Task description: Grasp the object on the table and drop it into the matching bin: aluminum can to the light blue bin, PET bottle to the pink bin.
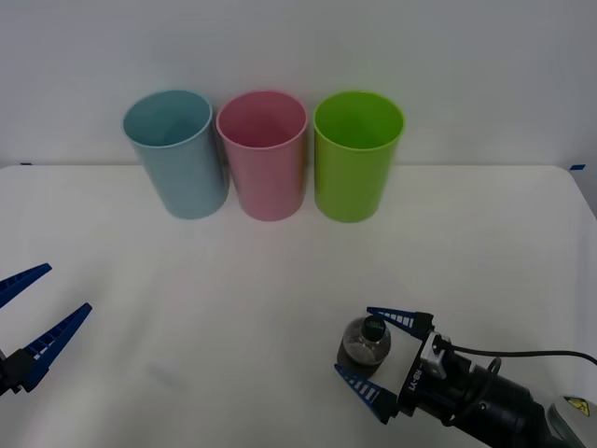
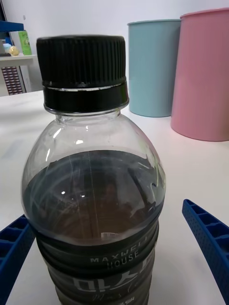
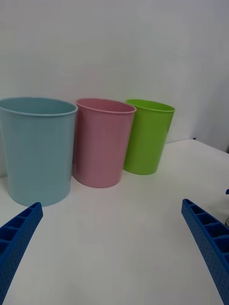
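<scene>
Lower right of the frame: right gripper spread, fingers flanking the upright PET bottle on the table, not touching. Lower left: left gripper spread, idle.

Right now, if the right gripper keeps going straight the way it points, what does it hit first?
The bottle. The right gripper is open with the bottle already standing between its fingers, near the front of the table. Beyond it, probably the light blue bin or pink bin, though depth is unclear.
</scene>
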Controlling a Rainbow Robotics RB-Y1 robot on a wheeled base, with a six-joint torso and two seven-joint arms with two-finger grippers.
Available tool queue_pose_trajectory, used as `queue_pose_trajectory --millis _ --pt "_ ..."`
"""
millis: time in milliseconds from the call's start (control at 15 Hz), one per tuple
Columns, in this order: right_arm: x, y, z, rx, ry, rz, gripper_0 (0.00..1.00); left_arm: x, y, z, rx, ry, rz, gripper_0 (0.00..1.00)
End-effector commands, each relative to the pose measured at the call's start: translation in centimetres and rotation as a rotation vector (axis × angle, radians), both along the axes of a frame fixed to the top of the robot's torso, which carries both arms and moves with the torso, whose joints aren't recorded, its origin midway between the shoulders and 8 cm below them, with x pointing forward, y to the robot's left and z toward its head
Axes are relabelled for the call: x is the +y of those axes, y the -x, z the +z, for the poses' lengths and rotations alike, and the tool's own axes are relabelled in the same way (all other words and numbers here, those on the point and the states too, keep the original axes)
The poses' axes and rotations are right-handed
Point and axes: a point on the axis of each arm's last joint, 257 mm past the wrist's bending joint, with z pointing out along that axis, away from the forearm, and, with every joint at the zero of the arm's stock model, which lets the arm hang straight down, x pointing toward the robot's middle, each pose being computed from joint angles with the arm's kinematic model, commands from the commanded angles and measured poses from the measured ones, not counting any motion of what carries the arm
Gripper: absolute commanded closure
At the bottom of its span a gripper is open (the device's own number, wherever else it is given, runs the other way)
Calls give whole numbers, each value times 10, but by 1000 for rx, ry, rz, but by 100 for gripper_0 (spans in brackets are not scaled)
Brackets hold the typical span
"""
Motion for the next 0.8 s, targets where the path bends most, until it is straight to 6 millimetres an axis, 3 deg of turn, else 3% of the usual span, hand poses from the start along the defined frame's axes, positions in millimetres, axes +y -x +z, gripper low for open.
queue_pose_trajectory --millis 67,133,533,800 --pt "0 0 0 -1 0 0 93 0 0 0 0 0 0 0" --pt "0 0 0 -2 3 0 100 0 0 0 0 0 0 0" --pt "-3 -1 3 -5 -7 -4 100 0 0 0 0 0 0 0" --pt "-7 -6 29 -61 -22 9 100 0 0 0 0 0 0 0"
